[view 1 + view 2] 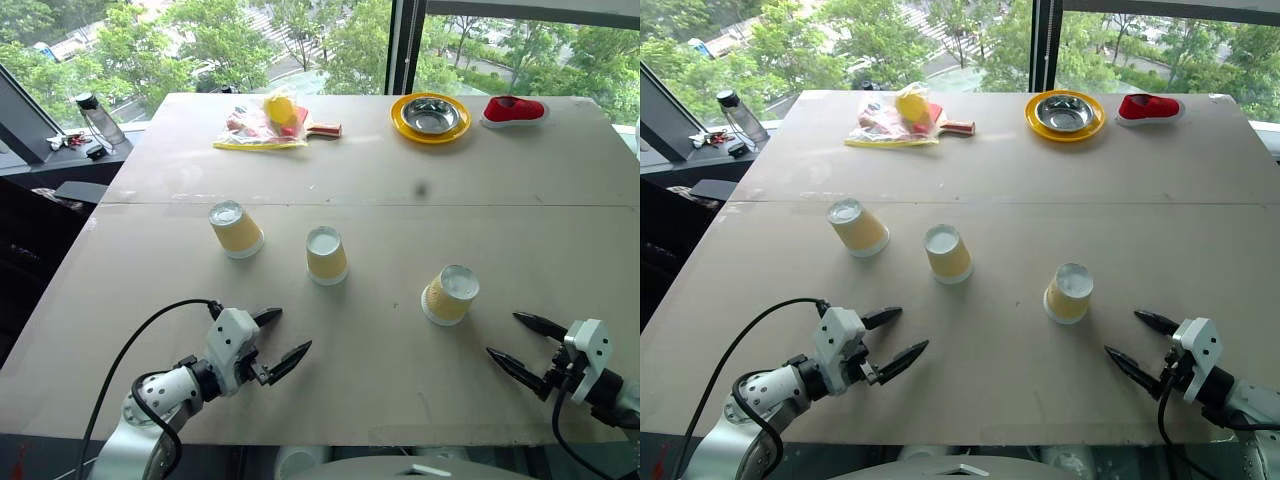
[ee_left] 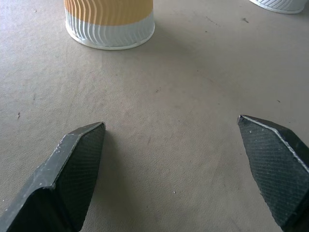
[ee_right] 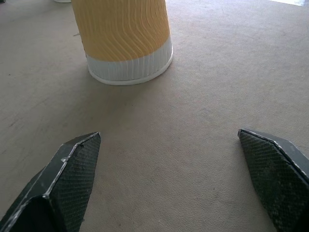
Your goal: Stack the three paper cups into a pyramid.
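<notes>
- Three paper cups stand upside down and well apart in a loose row across the middle of the table: the left cup, the middle cup and the right cup, each resting on its wide rim with the white base up.
- None touches another and no pyramid has been started; mouth-down cups give flat tops, which is likely why they are set this way for stacking.
- Left gripper hovers over the near edge of the table, fingers spread as wide as they go and holding nothing; it points toward the middle cup, which its wrist camera shows ahead of its fingers.
- Right gripper hangs near the right cup, also fully spread and empty, aimed toward that cup.
- Both appear poised to reach in, each for the cup nearest its line of approach.
- Far across the table lie a yellow plate with a steel bowl, a red object and a plastic bag, all well clear of the work.
</notes>
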Robot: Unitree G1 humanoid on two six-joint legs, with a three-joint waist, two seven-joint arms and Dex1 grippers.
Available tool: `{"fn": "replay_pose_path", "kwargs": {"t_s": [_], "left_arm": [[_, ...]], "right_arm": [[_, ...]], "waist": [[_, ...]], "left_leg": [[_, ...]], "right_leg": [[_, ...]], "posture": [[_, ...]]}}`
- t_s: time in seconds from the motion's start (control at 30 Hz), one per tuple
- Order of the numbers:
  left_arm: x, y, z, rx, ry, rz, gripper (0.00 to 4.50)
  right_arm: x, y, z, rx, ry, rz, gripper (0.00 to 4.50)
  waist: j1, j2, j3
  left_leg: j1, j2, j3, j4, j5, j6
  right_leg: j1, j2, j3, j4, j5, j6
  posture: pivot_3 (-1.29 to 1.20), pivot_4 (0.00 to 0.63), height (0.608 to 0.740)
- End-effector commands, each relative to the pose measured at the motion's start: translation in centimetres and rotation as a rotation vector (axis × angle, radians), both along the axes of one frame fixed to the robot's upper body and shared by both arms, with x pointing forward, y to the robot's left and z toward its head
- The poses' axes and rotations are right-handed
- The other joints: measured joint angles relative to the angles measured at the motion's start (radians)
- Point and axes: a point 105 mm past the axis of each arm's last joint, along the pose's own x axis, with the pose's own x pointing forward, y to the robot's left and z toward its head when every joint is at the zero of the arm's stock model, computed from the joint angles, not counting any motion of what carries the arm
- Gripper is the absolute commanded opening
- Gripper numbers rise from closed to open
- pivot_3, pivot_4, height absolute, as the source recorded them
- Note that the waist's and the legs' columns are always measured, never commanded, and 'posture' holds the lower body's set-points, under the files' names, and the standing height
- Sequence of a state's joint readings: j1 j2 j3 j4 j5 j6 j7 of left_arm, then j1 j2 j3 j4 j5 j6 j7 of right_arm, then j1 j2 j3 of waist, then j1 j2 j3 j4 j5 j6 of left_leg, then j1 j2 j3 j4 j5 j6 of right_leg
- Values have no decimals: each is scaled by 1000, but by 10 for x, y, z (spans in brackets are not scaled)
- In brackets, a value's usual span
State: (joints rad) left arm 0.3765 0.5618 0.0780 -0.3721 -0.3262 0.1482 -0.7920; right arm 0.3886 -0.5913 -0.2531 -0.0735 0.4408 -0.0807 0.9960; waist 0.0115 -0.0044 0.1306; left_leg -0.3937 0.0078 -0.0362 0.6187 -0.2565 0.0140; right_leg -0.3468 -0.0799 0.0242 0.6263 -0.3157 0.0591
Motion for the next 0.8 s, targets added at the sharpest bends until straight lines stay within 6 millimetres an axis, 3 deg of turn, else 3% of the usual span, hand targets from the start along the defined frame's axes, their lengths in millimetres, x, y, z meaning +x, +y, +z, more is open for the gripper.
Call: {"fn": "replay_pose_path", "kwargs": {"t_s": [0.03, 0.8], "left_arm": [[-8, -3, -2, -16, 28, -24, 4491], [-6, -11, 16, -74, -20, -118, 4491]], "right_arm": [[-4, 4, -2, -1, 17, 33, 4496], [15, 18, 20, 18, -108, 64, 4496]], "waist": [[0, 0, 0], [0, 4, 9]], "left_leg": [[0, 0, 0, 0, 0, 0], [1, 0, -1, 16, 0, 0]], "right_leg": [[0, 0, 0, 0, 0, 0], [1, 8, 1, 16, 2, 4]], "posture": [[0, 150, 740], [0, 150, 740]]}}
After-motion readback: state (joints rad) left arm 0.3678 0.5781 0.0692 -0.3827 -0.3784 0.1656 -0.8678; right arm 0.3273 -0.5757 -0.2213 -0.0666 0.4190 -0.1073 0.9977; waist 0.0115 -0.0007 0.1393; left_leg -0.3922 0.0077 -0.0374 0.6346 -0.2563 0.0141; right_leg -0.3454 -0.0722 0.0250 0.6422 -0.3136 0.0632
